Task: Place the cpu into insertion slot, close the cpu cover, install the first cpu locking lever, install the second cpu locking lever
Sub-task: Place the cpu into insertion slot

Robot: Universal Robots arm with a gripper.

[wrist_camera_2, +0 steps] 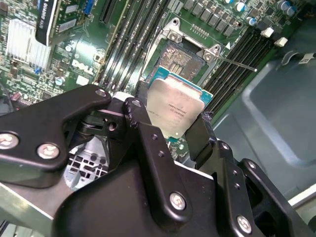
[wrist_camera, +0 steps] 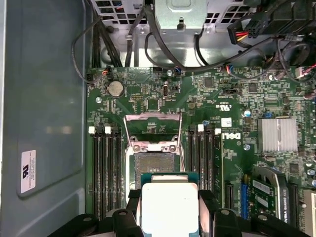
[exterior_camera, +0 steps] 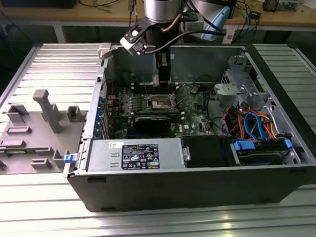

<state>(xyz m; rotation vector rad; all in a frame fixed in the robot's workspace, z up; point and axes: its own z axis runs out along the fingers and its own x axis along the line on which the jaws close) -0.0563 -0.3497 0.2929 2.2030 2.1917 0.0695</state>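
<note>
Silver-grey cpu (wrist_camera: 169,210) clamped between gripper (wrist_camera: 169,198) jaws, held by opposite edges; uncovered insertion slot (wrist_camera: 153,162) nearby

Matte black gripper (wrist_camera_2: 174,117) links dotted with silver screws (wrist_camera_2: 177,201) — arm (exterior_camera: 161,3) a silver-grey tube.

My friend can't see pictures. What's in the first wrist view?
The tool grips a square silver chip close to the open socket on a green board. The socket's metal cover is flipped open.
</note>
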